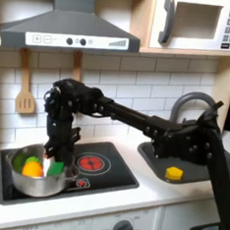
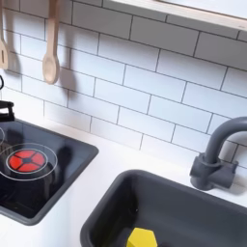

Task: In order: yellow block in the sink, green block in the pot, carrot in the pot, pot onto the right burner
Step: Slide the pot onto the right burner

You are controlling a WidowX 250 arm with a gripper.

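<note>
In the first exterior view the silver pot [image 1: 37, 179] sits on the left burner of the dark stove [image 1: 111, 181]. Inside it lie the green block [image 1: 19, 162] and the orange carrot [image 1: 33, 166]. My gripper [image 1: 53, 165] points straight down at the pot's right side, its fingertips at or just inside the rim. The jaws are too small and blurred to read. The yellow block [image 1: 174, 173] [image 2: 143, 237] rests in the dark grey sink [image 1: 216, 165] [image 2: 193, 198], seen in both exterior views. The right burner [image 1: 93, 162] [image 2: 27, 159] shows its red rings, bare.
The arched faucet [image 1: 192, 106] [image 2: 218, 154] stands behind the sink. My black arm [image 1: 136, 119] stretches across the counter from the first exterior view's right. Wooden utensils [image 1: 27, 85] [image 2: 50, 48] hang on the tiled wall. A hood [image 1: 71, 24] and microwave [image 1: 199, 21] sit overhead.
</note>
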